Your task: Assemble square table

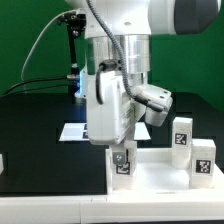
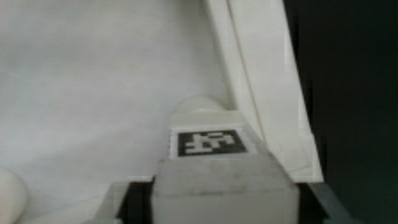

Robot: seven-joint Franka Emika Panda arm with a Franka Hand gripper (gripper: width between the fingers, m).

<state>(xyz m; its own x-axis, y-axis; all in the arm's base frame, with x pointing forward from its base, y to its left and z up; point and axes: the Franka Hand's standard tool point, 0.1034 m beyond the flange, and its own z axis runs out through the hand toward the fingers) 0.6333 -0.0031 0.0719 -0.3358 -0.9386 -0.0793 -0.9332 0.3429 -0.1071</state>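
The square table's white panel (image 1: 160,178) lies at the front of the black table, and its raised rim (image 2: 260,80) runs beside the held part in the wrist view. A short white leg (image 1: 121,163) with a black-and-white tag (image 2: 210,142) stands upright on the panel near the corner toward the exterior view's left. My gripper (image 1: 121,155) comes straight down over it. Its dark fingers (image 2: 134,203) press on both sides of the leg (image 2: 214,180), so the gripper (image 2: 217,198) is shut on the leg.
Two more tagged white legs (image 1: 181,135) (image 1: 203,160) stand on the exterior view's right, at the panel's far side. The marker board (image 1: 70,131) lies behind the arm. Another white part (image 1: 2,162) shows at the left edge. A green wall backs the scene.
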